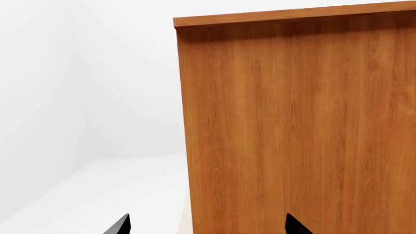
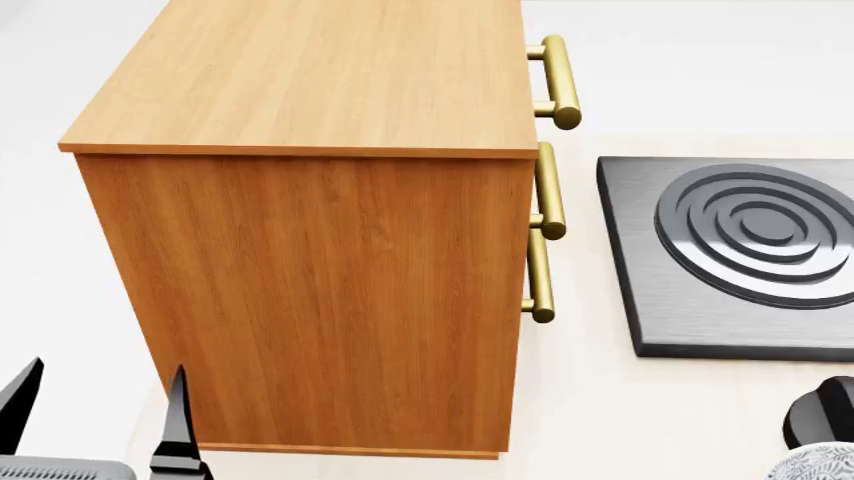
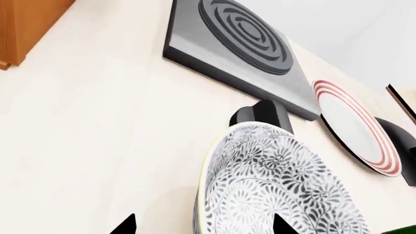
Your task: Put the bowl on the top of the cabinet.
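Two arms are in play, but only the right one is near the work: in the right wrist view the right gripper [image 3: 198,226] shows two dark fingertips spread wide at the frame's lower edge, with the patterned bowl [image 3: 279,190] lying close in front of them and seeming to reach between them, though whether either finger touches the rim cannot be told and nothing shows a firm hold. The bowl sits on the pale counter [image 3: 97,136] at the near right of the scene; in the head view only a sliver of it peeps in at the bottom right corner. Beyond it lies the dark square burner plate [image 3: 240,44], to the right of that the white plate with red rings [image 3: 354,126], and a small black block [image 3: 263,114] stands just behind the bowl. The cabinet [image 2: 314,250] stands well to the left, its flat top bare in the head view and its brass handles [image 2: 554,85] facing right toward the burner. The left gripper [image 2: 100,420] hovers near the cabinet's near left corner, fingers apart and holding nothing. Judging from this, the step in hand is the approach to grasp, with nothing yet lifted. The next move likely calls for easing the right fingers over the bowl's rim, closing on the wall of it, then raising it high enough to clear the cabinet's edge before carrying it left and setting it down level on the top
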Robot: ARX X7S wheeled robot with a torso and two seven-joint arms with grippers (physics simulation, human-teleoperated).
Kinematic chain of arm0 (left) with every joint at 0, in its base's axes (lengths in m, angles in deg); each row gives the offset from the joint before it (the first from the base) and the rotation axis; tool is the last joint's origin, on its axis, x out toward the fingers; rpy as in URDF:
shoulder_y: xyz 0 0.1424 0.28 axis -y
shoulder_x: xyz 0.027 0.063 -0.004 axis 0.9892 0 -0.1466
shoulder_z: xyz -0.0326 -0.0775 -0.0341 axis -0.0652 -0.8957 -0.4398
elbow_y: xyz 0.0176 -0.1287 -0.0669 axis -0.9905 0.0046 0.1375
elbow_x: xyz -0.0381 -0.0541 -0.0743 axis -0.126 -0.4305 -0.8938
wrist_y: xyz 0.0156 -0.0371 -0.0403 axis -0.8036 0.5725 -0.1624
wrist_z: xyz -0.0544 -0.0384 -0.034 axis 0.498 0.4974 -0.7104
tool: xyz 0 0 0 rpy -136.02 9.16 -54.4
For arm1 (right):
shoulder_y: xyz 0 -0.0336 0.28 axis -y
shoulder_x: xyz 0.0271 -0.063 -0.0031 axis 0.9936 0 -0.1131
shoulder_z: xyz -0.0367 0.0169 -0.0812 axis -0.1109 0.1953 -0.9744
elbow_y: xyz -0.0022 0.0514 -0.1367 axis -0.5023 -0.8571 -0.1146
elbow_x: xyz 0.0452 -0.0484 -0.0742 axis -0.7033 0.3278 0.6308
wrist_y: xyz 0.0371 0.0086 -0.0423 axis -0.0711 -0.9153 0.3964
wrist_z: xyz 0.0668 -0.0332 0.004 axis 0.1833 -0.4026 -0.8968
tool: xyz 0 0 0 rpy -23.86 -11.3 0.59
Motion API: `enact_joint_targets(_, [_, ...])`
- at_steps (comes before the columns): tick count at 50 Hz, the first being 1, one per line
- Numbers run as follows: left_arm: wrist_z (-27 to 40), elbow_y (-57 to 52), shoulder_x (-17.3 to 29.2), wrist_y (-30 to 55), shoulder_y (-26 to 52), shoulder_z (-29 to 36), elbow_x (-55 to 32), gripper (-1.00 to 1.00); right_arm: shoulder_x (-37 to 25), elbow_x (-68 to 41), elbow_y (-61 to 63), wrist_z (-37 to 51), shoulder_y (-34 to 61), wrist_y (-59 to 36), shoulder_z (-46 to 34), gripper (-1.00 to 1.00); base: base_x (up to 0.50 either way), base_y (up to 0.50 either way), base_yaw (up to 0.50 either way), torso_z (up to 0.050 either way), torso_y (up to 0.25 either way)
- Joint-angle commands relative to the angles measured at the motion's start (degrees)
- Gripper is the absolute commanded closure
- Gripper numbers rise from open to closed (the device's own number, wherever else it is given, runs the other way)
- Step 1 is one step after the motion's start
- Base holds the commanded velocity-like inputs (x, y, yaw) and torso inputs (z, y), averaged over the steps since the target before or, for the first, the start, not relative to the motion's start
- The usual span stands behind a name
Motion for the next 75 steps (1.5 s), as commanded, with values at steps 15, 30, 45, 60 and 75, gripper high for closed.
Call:
enact_joint_targets(15, [0.3, 0.4, 0.3, -0.5, 0.0, 0.4, -0.2, -1.0, -0.1, -0.3, -0.2, 0.2, 0.3, 0.1, 0.0, -1.0, 0.0, 0.0, 0.0, 0.0, 0.0])
enact_joint_targets(30, [0.5, 0.6, 0.4, -0.4, 0.2, 0.6, -0.3, -1.0, 0.0, -0.1, -1.8, 0.1, 0.2, 1.1, -0.6, -1.0, 0.0, 0.0, 0.0, 0.0, 0.0])
enact_joint_targets(45, [0.5, 0.9, 0.5, -0.8, 0.3, 0.7, -0.6, -1.0, 0.2, -0.1, -2.9, 0.0, 0.3, 2.1, -0.4, -1.0, 0.0, 0.0, 0.0, 0.0, 0.0])
enact_joint_targets(60, [0.8, 0.9, 0.7, -0.7, 0.4, 1.0, -0.7, -1.0, 0.2, -0.1, -3.8, 0.0, 0.4, 2.5, -0.4, -1.0, 0.0, 0.0, 0.0, 0.0, 0.0])
enact_joint_targets(75, [1.0, 1.0, 0.8, -0.8, 0.5, 1.2, -0.8, -1.0, 0.3, 0.3, -5.1, 0.0, 0.3, 3.8, -0.9, -1.0, 0.0, 0.0, 0.0, 0.0, 0.0])
